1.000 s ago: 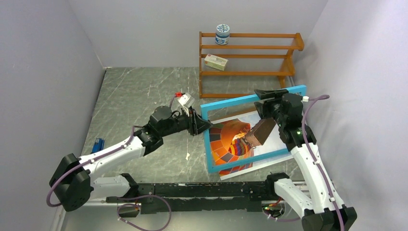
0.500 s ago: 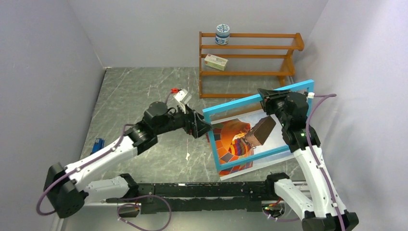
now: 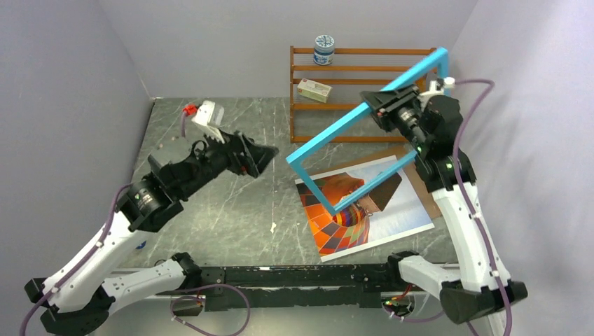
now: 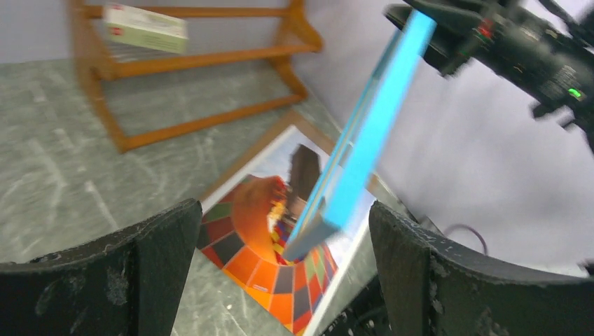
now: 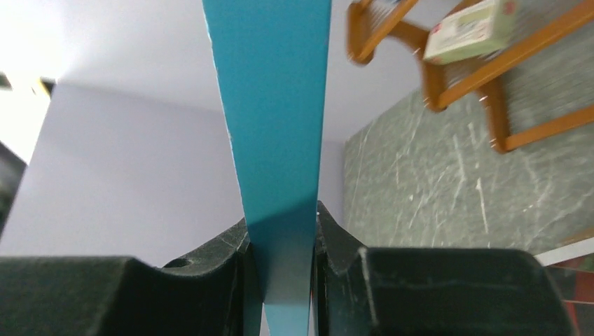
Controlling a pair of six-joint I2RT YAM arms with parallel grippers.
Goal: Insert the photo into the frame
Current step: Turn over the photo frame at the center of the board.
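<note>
The bright blue frame (image 3: 336,126) hangs tilted in the air above the table's right side, its right end higher. My right gripper (image 3: 384,106) is shut on its upper edge; in the right wrist view the blue rail (image 5: 273,105) is pinched between the two pads of my right gripper (image 5: 280,234). The photo (image 3: 336,224), an orange and red balloon print, lies flat on the table under the frame's low corner. My left gripper (image 3: 263,159) is open, empty, and apart from the frame to its left. Between the wide fingers of my left gripper (image 4: 284,213), the left wrist view shows the frame (image 4: 371,133) and the photo (image 4: 245,210).
An orange-brown shelf rack (image 3: 364,105) stands at the back with a round tin (image 3: 323,49) and a small box (image 3: 314,89) on it. A brown backing board (image 3: 422,187) pokes out from under the photo's right edge. A white scrap (image 3: 272,227) lies on the marble table.
My left gripper let go of the frame's left corner, opened wide and drew back up and to the left. My right gripper closed on the frame and lifted it off the photo, tilting it.
</note>
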